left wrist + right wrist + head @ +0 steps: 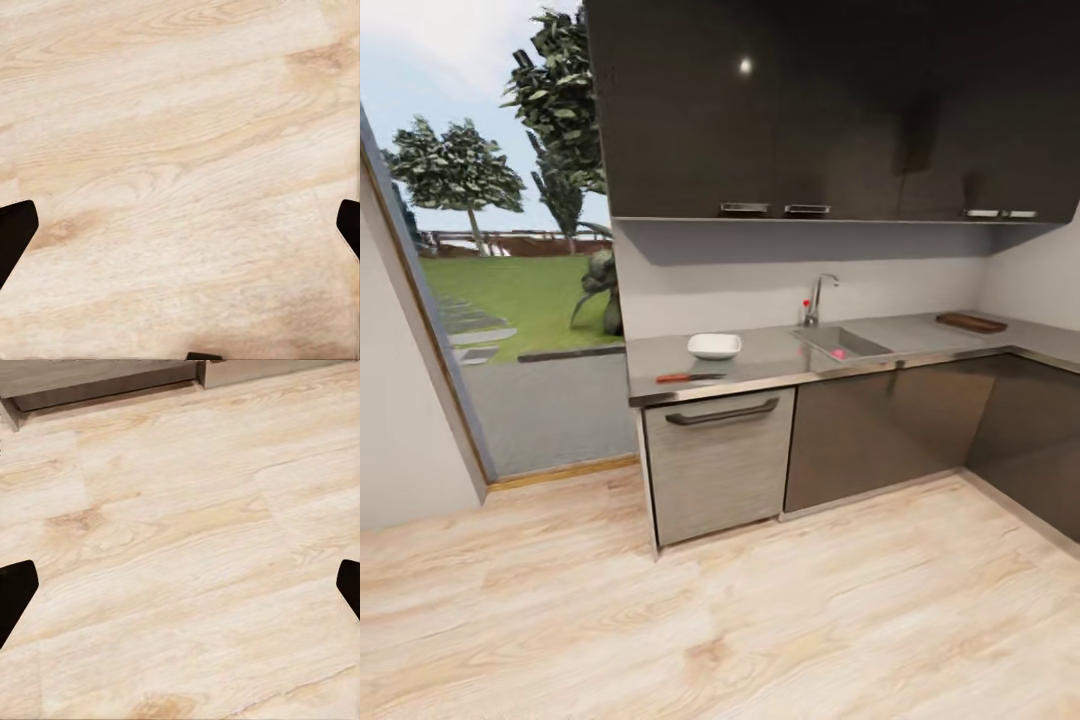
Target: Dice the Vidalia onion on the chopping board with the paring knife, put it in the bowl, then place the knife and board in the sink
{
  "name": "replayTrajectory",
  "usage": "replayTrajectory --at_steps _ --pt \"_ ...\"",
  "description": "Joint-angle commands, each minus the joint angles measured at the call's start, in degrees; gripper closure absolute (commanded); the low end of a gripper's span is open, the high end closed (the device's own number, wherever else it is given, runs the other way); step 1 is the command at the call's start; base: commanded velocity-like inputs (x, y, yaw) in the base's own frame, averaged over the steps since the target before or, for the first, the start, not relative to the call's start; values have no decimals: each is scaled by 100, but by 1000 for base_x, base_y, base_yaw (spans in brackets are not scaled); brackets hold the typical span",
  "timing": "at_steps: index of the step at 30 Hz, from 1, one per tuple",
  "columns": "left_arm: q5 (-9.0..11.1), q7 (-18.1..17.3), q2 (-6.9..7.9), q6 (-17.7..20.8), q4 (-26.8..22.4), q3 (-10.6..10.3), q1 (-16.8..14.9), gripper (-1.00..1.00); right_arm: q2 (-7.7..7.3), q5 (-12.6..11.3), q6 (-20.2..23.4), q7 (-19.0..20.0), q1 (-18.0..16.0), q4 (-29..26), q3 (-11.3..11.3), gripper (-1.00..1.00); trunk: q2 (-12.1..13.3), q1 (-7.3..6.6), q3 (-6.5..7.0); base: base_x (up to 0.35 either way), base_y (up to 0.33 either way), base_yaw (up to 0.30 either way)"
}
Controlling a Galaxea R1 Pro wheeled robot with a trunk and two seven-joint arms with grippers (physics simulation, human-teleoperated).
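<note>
Near countertop (780,362) front edge, paring knife (685,378); bowl (714,346) behind.

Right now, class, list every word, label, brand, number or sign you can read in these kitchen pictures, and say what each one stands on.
No readable text anywhere.
The small red-capped bottle beside the faucet: any label is too small and blurred to read.
The upper cabinets, the countertop, the bowl and the drawer front: plain, no markings.
The wood floor in both wrist views: grain alone, no writing.
</note>
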Motion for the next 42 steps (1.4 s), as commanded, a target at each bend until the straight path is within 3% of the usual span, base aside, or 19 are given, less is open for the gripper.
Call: replayTrajectory --at_steps 1,17,42 --pt "-6 13 -1 -8 -7 3 2 -100 -1 4 -16 3 -2 2 4 -100 -2 1 -4 97 -327 259" --pt "-20 19 -1 -17 -8 3 2 -100 -3 4 -16 7 -2 4 6 -100 -2 1 -4 89 -328 249" --pt "-20 20 -1 -17 -7 8 2 -100 -1 -5 -16 10 -1 4 15 -100 -2 1 -5 109 -323 10"
